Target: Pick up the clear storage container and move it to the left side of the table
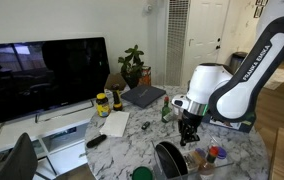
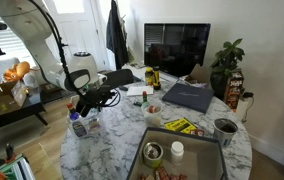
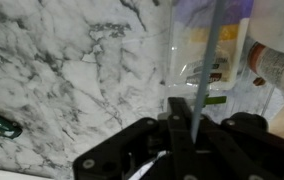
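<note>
The end effector (image 3: 194, 112) has its fingers drawn close together, pinched on the thin upright wall of the clear storage container (image 3: 197, 50), which runs straight down between them; whether the container touches the table (image 3: 72, 60) cannot be told; in an exterior view the container (image 2: 81, 124) sits just under the end effector (image 2: 82, 105), near the table's rounded edge, with small items inside; a box lid (image 2: 190, 95) lies well apart, towards the television (image 2: 177, 50).
</note>
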Motion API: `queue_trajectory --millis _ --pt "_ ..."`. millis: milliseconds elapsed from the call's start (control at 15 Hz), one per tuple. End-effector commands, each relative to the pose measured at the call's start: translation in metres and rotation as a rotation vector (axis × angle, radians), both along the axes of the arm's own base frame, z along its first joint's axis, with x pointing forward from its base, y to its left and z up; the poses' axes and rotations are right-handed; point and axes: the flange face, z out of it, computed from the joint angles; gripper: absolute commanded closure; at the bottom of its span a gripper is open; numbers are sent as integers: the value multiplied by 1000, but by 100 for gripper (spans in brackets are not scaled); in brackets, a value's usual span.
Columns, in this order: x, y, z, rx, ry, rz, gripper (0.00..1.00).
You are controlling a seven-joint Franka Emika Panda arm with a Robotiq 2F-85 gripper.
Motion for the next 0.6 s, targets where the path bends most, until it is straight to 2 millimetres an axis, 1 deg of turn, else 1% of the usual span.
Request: queue_trajectory --millis 0,533 --pt "3 5 -1 8 -10 -5 99" --pt "8 0 -19 -10 10 -26 99"
